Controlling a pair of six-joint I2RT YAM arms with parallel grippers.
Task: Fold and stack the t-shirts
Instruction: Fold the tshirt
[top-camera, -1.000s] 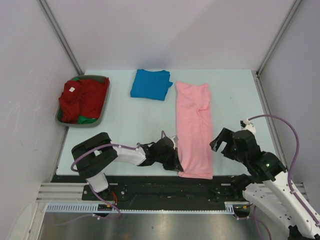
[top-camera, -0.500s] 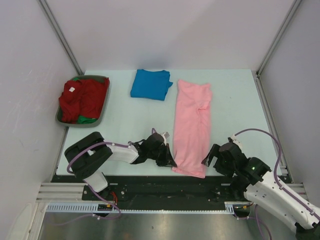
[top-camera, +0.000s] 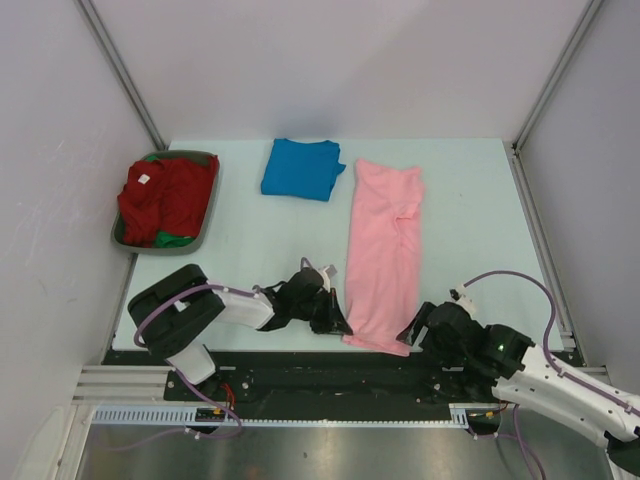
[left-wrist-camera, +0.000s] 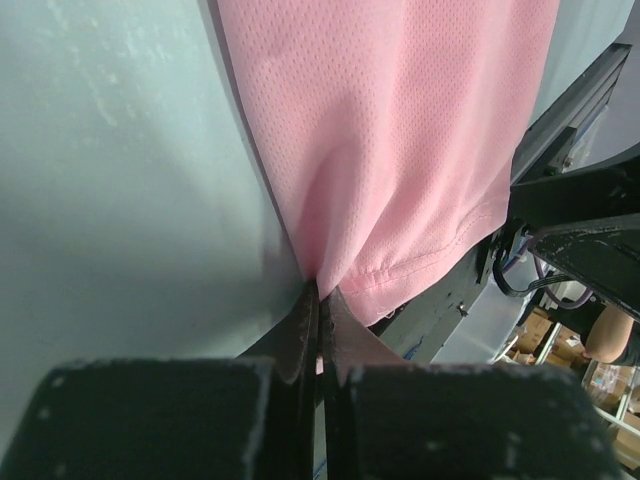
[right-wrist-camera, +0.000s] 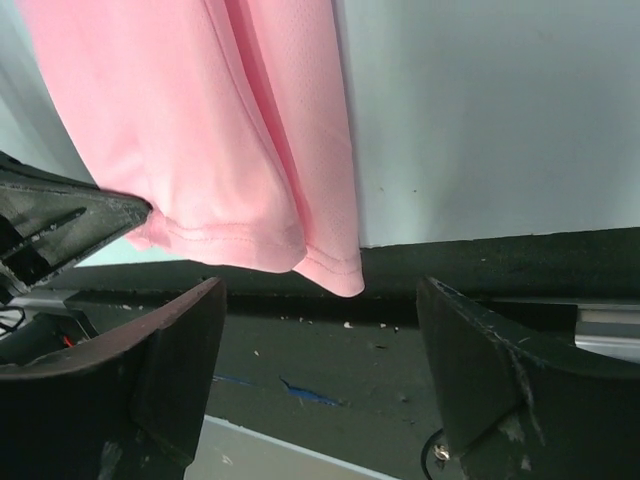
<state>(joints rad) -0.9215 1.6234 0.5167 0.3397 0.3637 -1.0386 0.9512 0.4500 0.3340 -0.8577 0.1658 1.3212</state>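
Two arms meet at the near hem of one garment; the table (top-camera: 470, 200) carries it all. The pink t-shirt (top-camera: 385, 250) lies right of centre as a narrow strip, its long axis running far to near, its near hem just over the table's near edge. At far left a tray (top-camera: 213, 200) holds red shirts (top-camera: 165, 200); a folded blue t-shirt (top-camera: 302, 168) sits at far centre, apart from the pink one. The left gripper (left-wrist-camera: 320, 290) has its fingers pinched together on the near-left hem corner; the right gripper (right-wrist-camera: 320, 290) gapes wide and holds nothing. The free near-right corner lies just beyond the right gripper, between its fingers' lines; the right arm is nearer it, so that grasp likely comes before folding the hem away.
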